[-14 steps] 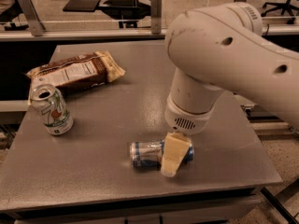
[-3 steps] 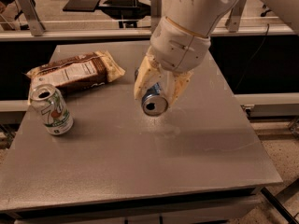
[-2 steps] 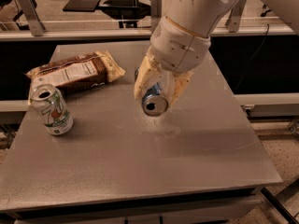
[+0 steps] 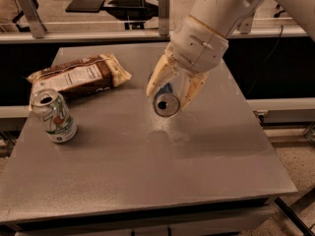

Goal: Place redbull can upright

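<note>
My gripper [image 4: 170,95] is shut on the redbull can [image 4: 166,102] and holds it in the air above the middle of the grey table [image 4: 147,176]. The can is tilted, with its silver pull-tab top facing the camera. Its blue body shows between the two cream fingers [image 4: 158,75]. The white arm comes in from the upper right.
A white-and-green can [image 4: 54,116] stands upright near the table's left edge. A brown snack bag [image 4: 78,76] lies flat at the back left. Rails and desks stand beyond the far edge.
The can lay on its side near the front of the table; now it is lifted and held over the middle. Over the last second the gripper and can have moved slightly.
</note>
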Available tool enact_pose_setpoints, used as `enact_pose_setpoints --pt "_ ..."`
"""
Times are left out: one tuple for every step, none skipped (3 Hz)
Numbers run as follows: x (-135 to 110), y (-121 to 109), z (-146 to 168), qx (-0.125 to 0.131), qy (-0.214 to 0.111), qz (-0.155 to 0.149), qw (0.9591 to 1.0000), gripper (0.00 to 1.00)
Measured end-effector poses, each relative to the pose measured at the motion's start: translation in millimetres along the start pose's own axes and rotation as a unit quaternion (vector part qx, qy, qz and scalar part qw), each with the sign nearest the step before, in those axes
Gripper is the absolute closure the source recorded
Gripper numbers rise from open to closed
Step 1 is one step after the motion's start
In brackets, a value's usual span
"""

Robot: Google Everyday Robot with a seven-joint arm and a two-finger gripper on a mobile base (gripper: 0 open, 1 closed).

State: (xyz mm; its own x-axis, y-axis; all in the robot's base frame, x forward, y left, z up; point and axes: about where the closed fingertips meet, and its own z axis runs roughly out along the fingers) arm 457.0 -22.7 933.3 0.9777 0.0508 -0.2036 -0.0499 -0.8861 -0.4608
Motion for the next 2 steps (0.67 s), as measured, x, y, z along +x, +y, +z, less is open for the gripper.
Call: enact_pose_setpoints --pt "11 8 -3 0.034 -0.029 0.039 0.9982 1.00" --pt "21 16 -11 0.080 -0.050 0.081 0.9923 1.00"
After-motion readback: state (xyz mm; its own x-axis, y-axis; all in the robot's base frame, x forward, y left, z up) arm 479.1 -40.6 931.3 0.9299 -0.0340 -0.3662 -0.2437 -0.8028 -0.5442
